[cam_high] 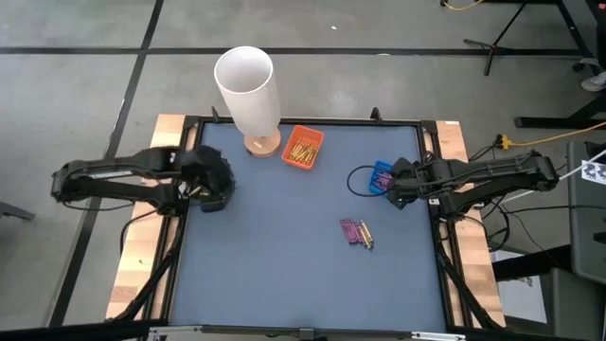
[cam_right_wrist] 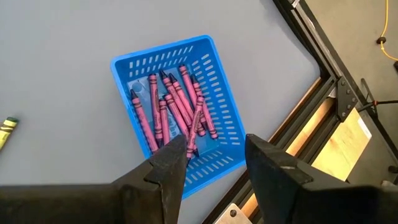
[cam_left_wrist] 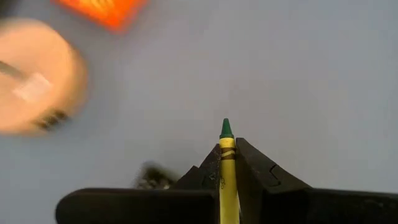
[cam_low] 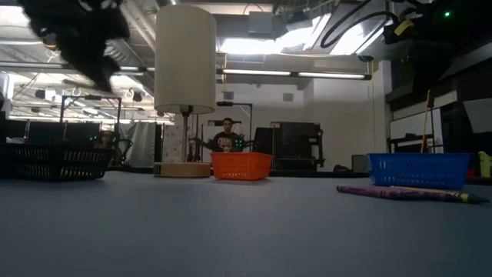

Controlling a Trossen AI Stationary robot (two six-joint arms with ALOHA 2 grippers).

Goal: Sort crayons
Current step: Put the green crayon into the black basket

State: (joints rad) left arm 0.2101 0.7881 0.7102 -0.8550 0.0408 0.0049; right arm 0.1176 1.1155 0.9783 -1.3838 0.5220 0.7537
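**Left hand grips a yellow crayon; right hand hangs open over the blue tray**

The left arm reaches in from the counter's left edge, its hand raised above the blue mat near the left side. Its fingers are clamped on a yellow crayon, which sticks out forward between them with its green tip showing past the fingertips. In the left wrist view the lamp base and the orange tray lie ahead of the hand, blurred.

The right arm stretches in from the right edge. Its hand hangs over the blue tray, fingers apart with nothing between them. The blue tray sits near the mat's right side and holds a heap of purple-pink crayons, lying crossed over each other.

The orange tray stands at the far side of the mat, just beside the lamp, and holds yellow-gold crayons. A small loose cluster of purple and yellow crayons lies on the bare mat, nearer the right arm, apart from both trays. One yellow crayon end shows on the mat at the edge of the right wrist view.

In the low view a person is in the room beyond the counter.
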